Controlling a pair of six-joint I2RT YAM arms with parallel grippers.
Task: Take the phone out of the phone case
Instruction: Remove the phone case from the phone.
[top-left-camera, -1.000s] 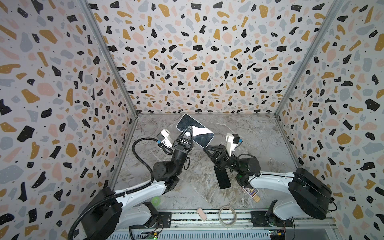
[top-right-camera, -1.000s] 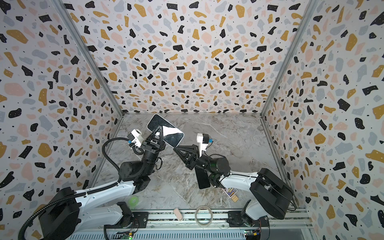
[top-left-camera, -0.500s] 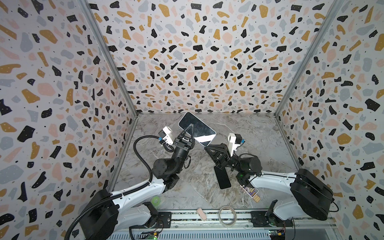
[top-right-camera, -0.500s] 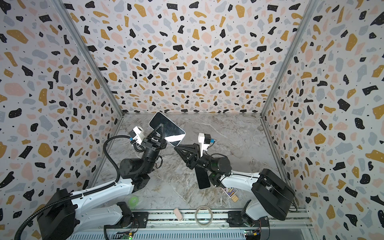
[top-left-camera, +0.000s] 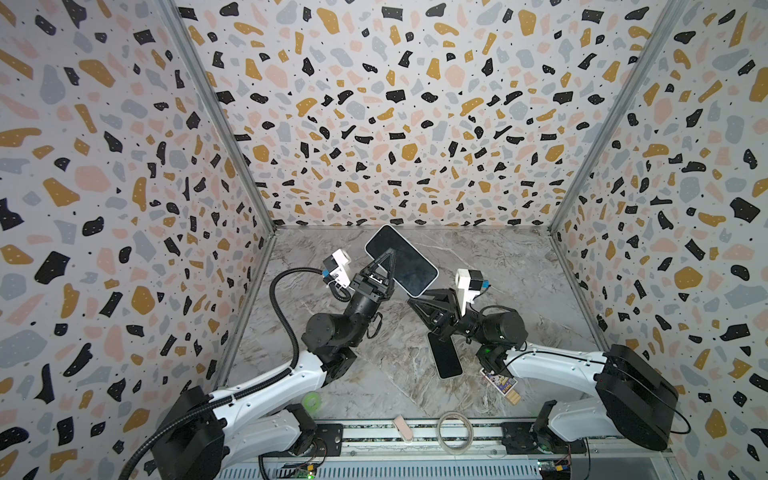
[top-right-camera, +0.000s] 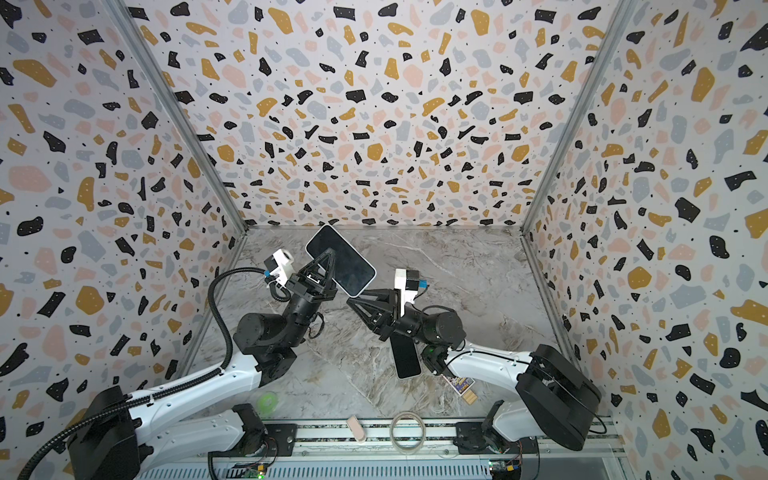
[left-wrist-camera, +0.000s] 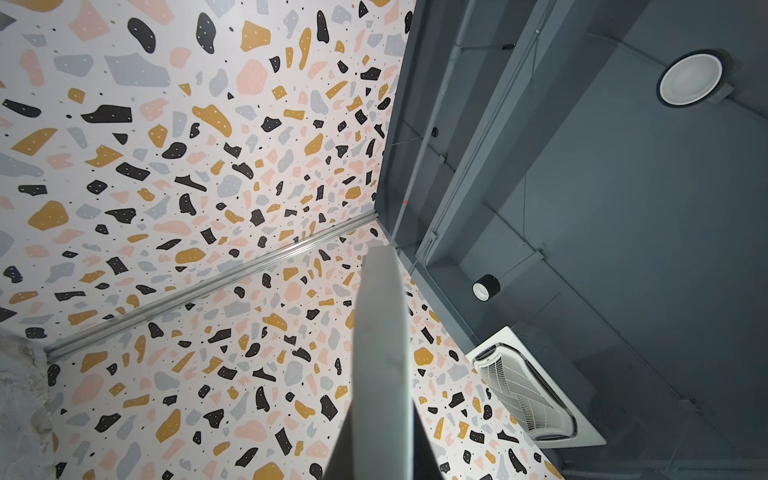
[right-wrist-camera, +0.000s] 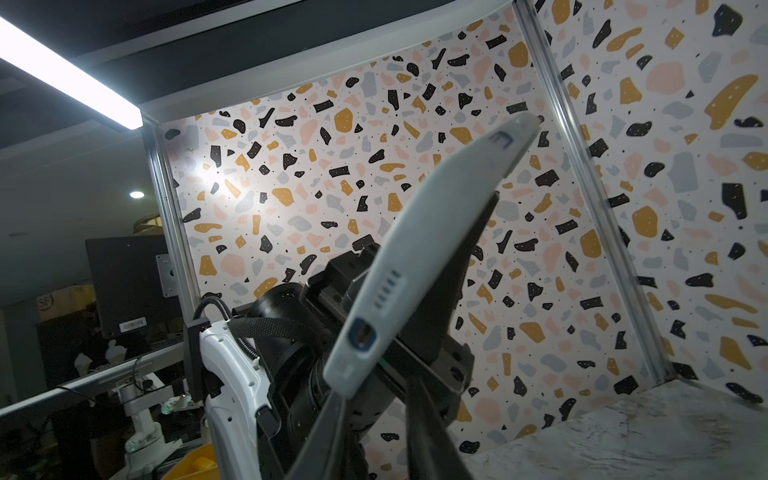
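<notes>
The phone (top-left-camera: 401, 259), dark screen up, sits in a pale grey phone case (right-wrist-camera: 415, 249) and hangs tilted above the table in both top views (top-right-camera: 343, 262). My left gripper (top-left-camera: 388, 253) is shut on the case's long edge, and that edge (left-wrist-camera: 382, 353) rises between its fingers in the left wrist view. My right gripper (top-left-camera: 412, 298) stands open at the case's lower corner. One of its fingers (right-wrist-camera: 332, 419) touches that corner by the charging port, the other stands apart.
A second dark-screened handset (top-left-camera: 444, 353) lies flat on the marble table under the right wrist. A printed card (top-left-camera: 498, 380), a green ring (top-left-camera: 311, 401), a clear tape ring (top-left-camera: 455, 430) and a pink block (top-left-camera: 402, 428) lie along the front. Patterned walls close three sides.
The right gripper's jaws have parted at the case's lower corner. The left gripper has carried the cased phone slightly toward the back and right.
</notes>
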